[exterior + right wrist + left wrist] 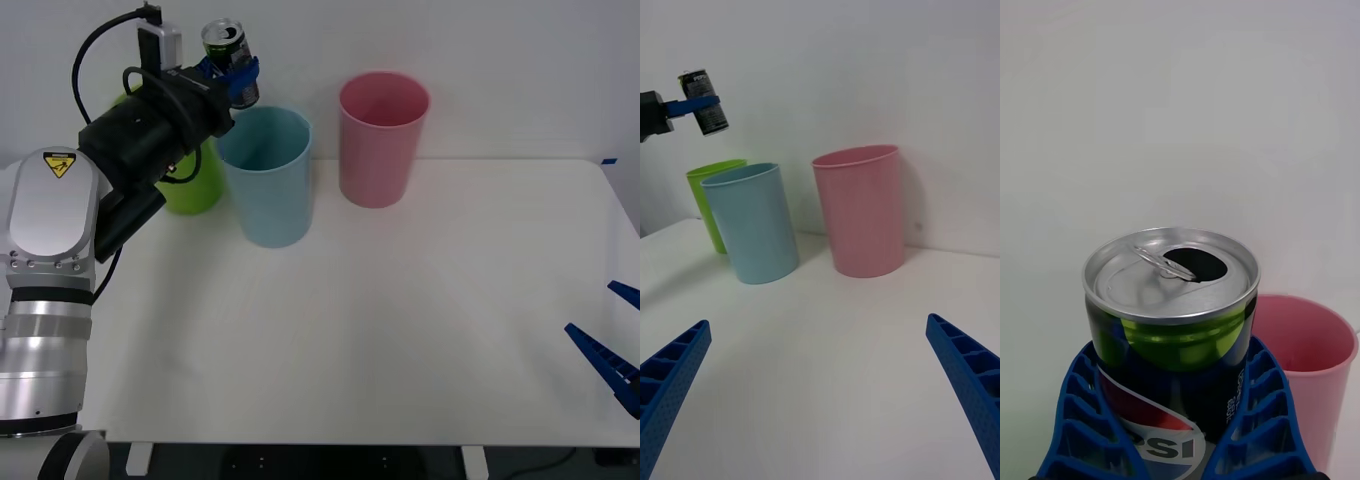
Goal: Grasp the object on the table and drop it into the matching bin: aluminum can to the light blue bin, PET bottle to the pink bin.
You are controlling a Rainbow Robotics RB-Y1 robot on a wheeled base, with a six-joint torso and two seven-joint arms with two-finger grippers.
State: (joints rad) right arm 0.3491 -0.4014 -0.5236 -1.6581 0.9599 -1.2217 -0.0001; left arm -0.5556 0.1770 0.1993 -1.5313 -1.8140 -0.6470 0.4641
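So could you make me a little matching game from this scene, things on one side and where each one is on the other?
Things:
1. aluminum can
2. light blue bin
3. pink bin
4. right gripper

Places:
A. open, raised over the table's right edge
B. between the green and pink bins
C. held in the left gripper, up in the air
D. rightmost bin

Pairs: 1-C, 2-B, 3-D, 4-A

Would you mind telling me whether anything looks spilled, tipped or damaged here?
Nothing stands out. The left gripper holds the aluminum can, opened and slightly tilted, above the light blue bin. The pink bin and lime green bin stand upright. The right gripper waits open.
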